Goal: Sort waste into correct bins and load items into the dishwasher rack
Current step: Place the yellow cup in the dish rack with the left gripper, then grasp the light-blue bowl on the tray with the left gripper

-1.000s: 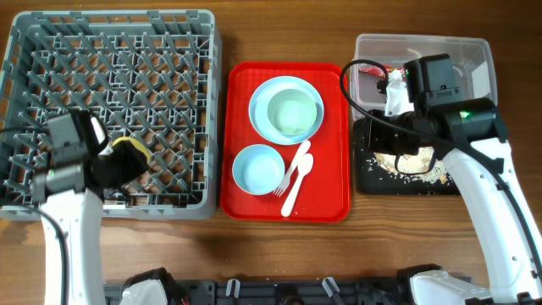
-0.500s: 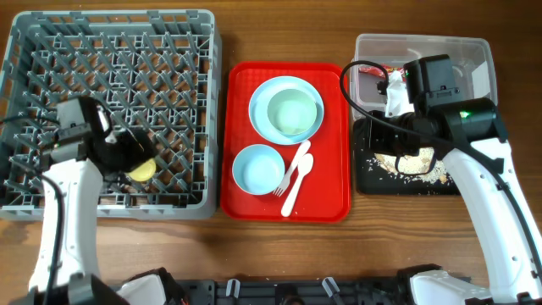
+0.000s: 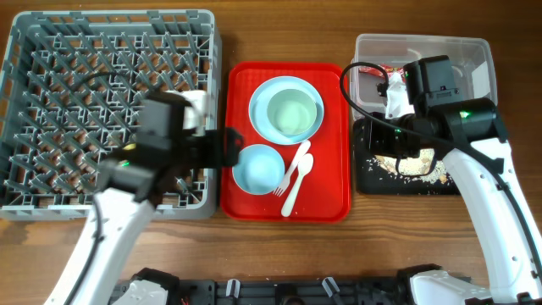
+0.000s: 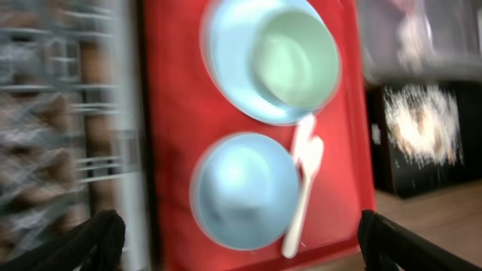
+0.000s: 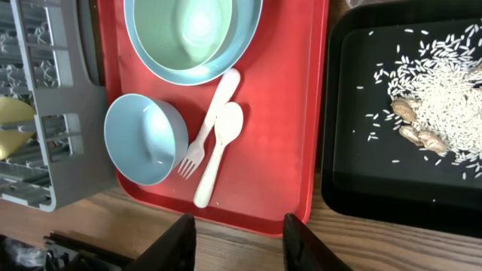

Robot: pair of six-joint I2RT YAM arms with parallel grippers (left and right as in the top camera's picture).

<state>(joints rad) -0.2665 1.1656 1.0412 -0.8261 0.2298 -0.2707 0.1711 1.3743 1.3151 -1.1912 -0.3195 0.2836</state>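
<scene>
The grey dishwasher rack point(image 3: 110, 21) fills the left. The yellow cup point(image 5: 11, 120) lies in its near right part, hidden under my left arm in the overhead view. The pale plate point(image 3: 264, 102) holds a mint-green bowl point(image 3: 294, 112). In front of it are a pale blue-green bowl point(image 3: 258, 168), a white fork point(image 3: 292, 169) and a spoon point(image 3: 298, 182). My left gripper point(image 3: 230, 148) point(image 4: 245, 248) is open and empty over the rack's right edge, beside the front bowl. My right gripper point(image 5: 241, 245) is open and empty.
The dishes lie on a red serving tray point(image 3: 330, 186). At the right, a clear tub point(image 3: 474, 59) holds a red packet point(image 3: 373, 69) and a white scrap point(image 3: 396, 93). The black tray point(image 3: 368, 182) in front of it holds rice crumbs point(image 3: 415, 165).
My left arm has swung right from inside the rack to the red tray's left edge, leaving the yellow cup in the rack. The right arm has not moved.
</scene>
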